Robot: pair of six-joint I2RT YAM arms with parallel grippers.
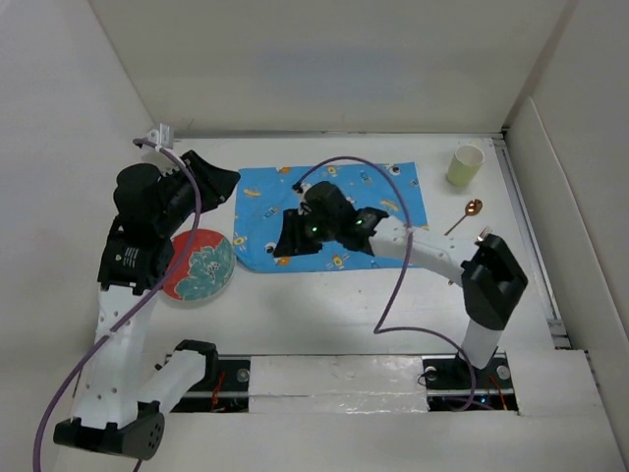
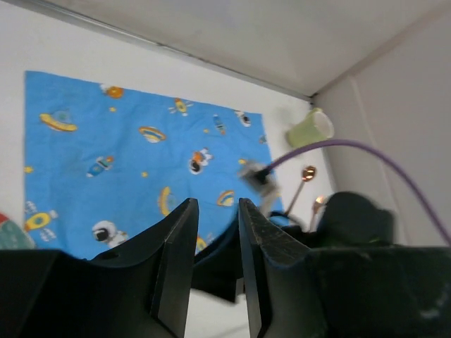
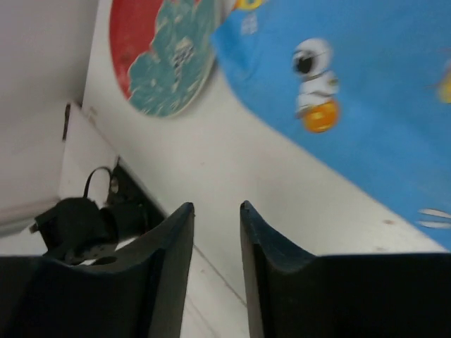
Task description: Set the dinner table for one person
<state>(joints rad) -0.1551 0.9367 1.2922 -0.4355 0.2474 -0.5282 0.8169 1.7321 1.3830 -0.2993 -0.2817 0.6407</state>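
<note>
Dinner table surface [image 1: 324, 305] fills the view, the placemat [image 1: 265, 197] at its far middle, so moving the plate [image 1: 201, 267] from the left edge seems next; left hand [image 2: 217, 211] and right hand [image 3: 215, 211], both slightly spread and empty, must pinch its rim.

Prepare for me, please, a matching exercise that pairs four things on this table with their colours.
Things on the dinner table:
1. plate
2. placemat
3. cup
4. spoon

Colours:
A. pale green
B. copper
C. blue with cartoon space prints
D. red with a teal flower

Right pairs: 1-D, 2-C, 3-A, 4-B.
</note>
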